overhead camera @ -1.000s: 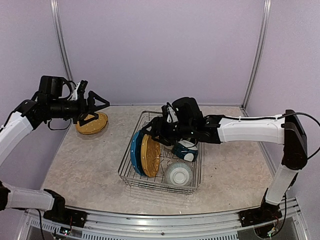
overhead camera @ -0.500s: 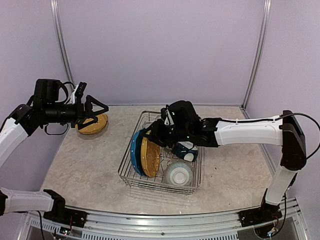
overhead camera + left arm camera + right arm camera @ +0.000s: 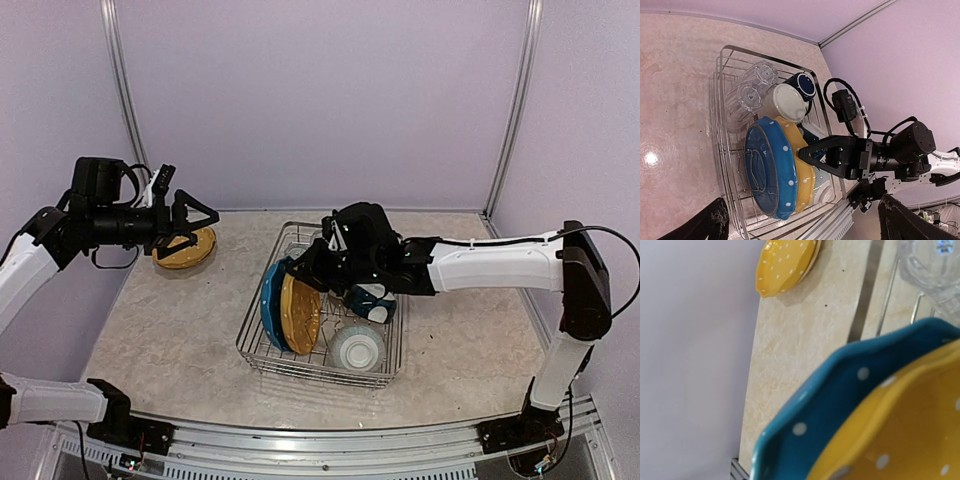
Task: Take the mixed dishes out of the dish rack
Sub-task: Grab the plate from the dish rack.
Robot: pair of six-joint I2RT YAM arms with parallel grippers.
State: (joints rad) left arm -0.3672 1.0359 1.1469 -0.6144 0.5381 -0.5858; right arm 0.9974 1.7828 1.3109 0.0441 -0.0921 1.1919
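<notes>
The silver wire dish rack (image 3: 250, 345) sits mid table (image 3: 160, 340), with a blue speckled plate (image 3: 270, 300) and a mustard-yellow speckled plate (image 3: 300, 312) upright inside. The right tool (image 3: 303, 268) meets the yellow rim; I cannot tell whether it is pinching. The left tool (image 3: 203, 225) hangs spread near the far-left corner.

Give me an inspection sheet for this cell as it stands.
Surface: table, beige stone look.
Job's things: rack holds blue plate and racked yellow plate upright, plus tumblers, cream mug, navy mug and bowl. Loose yellow plate lies on the table, far left.
Clutter: nothing seen.
End effectors: left end effector open, in the air by the loose plate. Right end effector at the racked plates' rims, grip unclear.
Cables: black cable loops at the right wrist.
Surroundings: lilac walls, poles, near-edge rail.
</notes>
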